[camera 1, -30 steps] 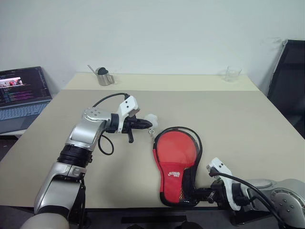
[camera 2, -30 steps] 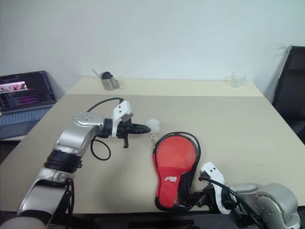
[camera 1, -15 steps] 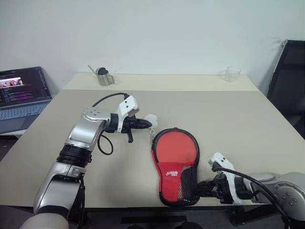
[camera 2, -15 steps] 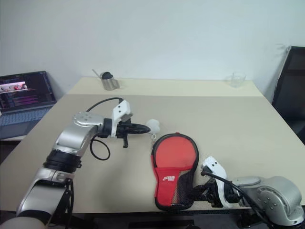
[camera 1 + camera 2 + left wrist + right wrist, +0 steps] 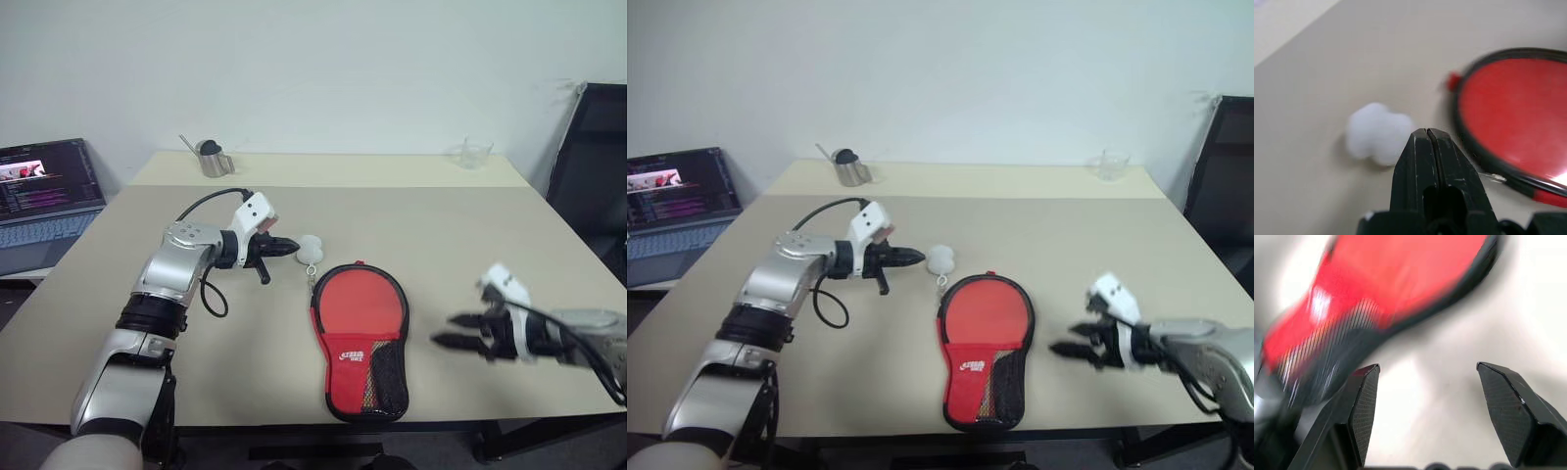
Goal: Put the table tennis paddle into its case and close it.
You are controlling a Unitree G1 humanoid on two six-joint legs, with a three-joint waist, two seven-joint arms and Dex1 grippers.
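The case [image 5: 359,338] lies flat on the table [image 5: 490,235], red front up, near the front edge, and its black rim looks closed all the way round. The paddle cannot be seen, so it is probably inside. The left gripper [image 5: 291,250] has its two black fingers pressed tight together, holding nothing, and its tip sits just beside a small white fluffy ball [image 5: 311,246] that seems to hang from the zip end at the top of the case. The right gripper [image 5: 453,331] hangs above the table to the right of the case, fingers spread wide and empty. To finish well, the robot should check that the zip is pulled fully to its end, and keep both grippers from bumping the case
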